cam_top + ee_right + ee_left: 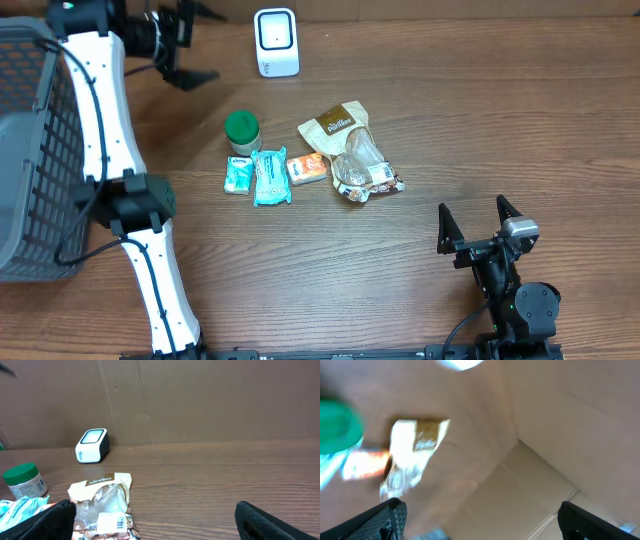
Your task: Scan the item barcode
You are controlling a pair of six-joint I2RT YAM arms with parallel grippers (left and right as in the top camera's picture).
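Observation:
A white scanner (276, 42) (92, 445) stands at the back of the table. Several items lie in a cluster mid-table: a green-lidded jar (242, 130) (24, 480), two teal packets (270, 176), an orange packet (307, 168) and a clear snack bag (350, 148) (102, 502). The bag carries a white barcode label (112, 521). My left gripper (205, 45) (482, 515) hovers open and empty left of the scanner, and its view is blurred. My right gripper (473, 207) (155, 520) stands open and empty near the front, to the right of the items.
A grey mesh basket (30, 150) fills the left edge of the table. A cardboard wall rises behind the scanner. The left arm's white links run down the left side, beside the basket.

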